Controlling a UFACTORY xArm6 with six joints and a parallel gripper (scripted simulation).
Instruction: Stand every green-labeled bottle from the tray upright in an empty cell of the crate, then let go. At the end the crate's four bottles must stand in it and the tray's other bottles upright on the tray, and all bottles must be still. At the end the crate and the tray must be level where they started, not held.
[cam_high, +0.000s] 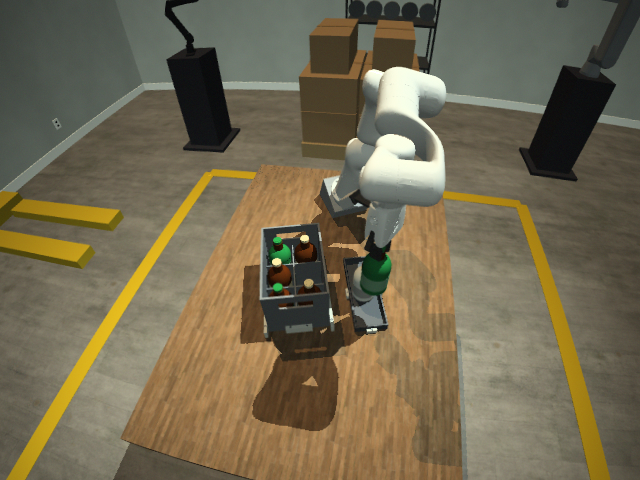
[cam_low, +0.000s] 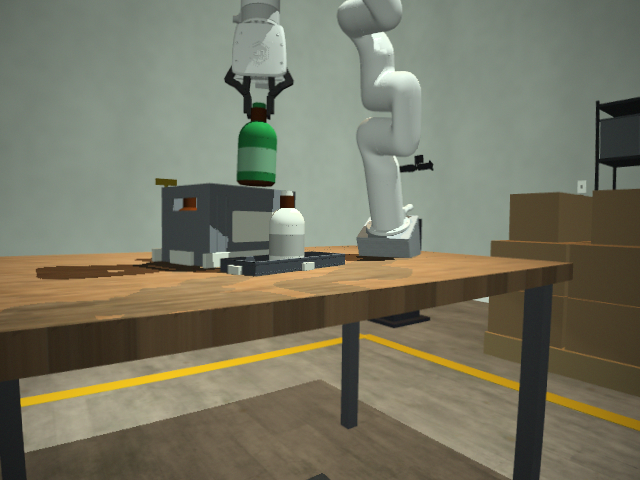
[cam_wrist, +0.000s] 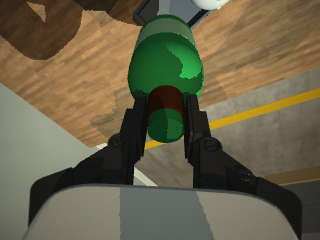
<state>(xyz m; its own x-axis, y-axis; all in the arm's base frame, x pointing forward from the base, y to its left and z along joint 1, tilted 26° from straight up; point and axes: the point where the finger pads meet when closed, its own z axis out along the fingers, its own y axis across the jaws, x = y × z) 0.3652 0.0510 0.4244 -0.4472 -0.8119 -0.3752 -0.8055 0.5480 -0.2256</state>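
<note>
My gripper (cam_low: 258, 107) is shut on the neck of a green-labeled bottle (cam_low: 256, 152), which hangs upright in the air. Its base is about level with the top rim of the grey crate (cam_low: 217, 222). From above, the bottle (cam_high: 375, 273) is over the dark tray (cam_high: 366, 304), right of the crate (cam_high: 294, 279). The crate holds several capped bottles, two with green caps; its middle right cell (cam_high: 310, 268) looks empty. A white-labeled bottle (cam_low: 286, 232) stands upright on the tray (cam_low: 283, 263). The wrist view shows my fingers clamping the brown neck of the bottle (cam_wrist: 166, 65).
The arm's base (cam_high: 341, 204) sits on the table behind the tray. Cardboard boxes (cam_high: 356, 82) and two black pedestals (cam_high: 201, 98) stand on the floor beyond the table. The table's front edge (cam_low: 284, 310) is well away from the crate.
</note>
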